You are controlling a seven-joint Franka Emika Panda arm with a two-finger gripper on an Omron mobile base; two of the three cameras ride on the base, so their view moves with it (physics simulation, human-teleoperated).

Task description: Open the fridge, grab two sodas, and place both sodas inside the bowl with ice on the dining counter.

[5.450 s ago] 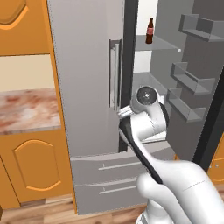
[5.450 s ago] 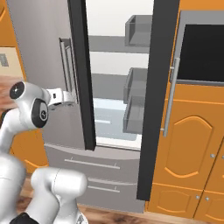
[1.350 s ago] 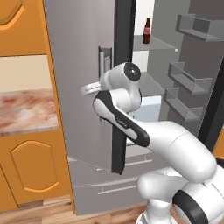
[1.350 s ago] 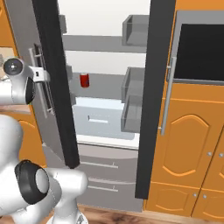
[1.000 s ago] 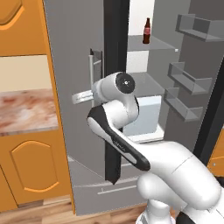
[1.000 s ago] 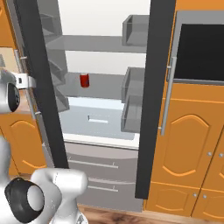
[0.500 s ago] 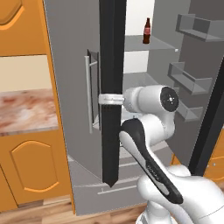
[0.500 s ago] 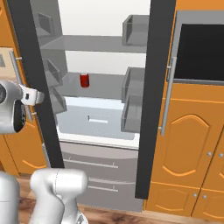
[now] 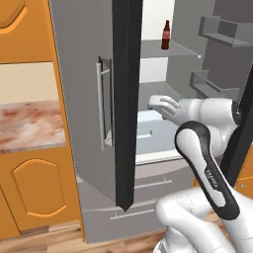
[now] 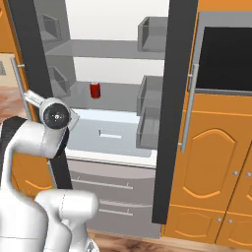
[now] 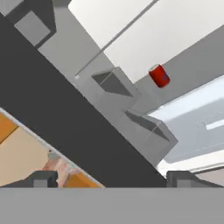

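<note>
The fridge point(image 9: 84, 99) is a tall grey French-door unit. Both doors stand open. In the left base view the left door is swung out toward the camera, showing its black edge strip and a long vertical bar handle point(image 9: 101, 111) on its grey face. In the right base view the right door's black edge strip point(image 10: 172, 108) runs top to bottom beside the orange cabinets point(image 10: 216, 162). Grey door bins point(image 10: 150, 34) are mounted on the inner side of the doors. The interior has a white back wall, grey shelves and a pale drawer below them. Two grey drawer fronts with bar pulls point(image 10: 103, 184) sit at the bottom of the unit.

The bottle point(image 9: 166, 35) is slim and dark brown with a red label. It stands upright on an upper grey shelf, about midway back on the shelf.

The can point(image 10: 95, 90) is small, red and cylindrical. It stands upright on a middle grey shelf, toward the left of the fridge interior, above the pale drawer. In the hand view the can point(image 11: 159, 75) appears tilted because the camera is rolled.

The gripper point(image 11: 111, 177) is at the opening between the doors. Its two dark fingertips stand wide apart at the bottom corners of the hand view, with nothing between them. The left door's black edge crosses just in front of them.
</note>
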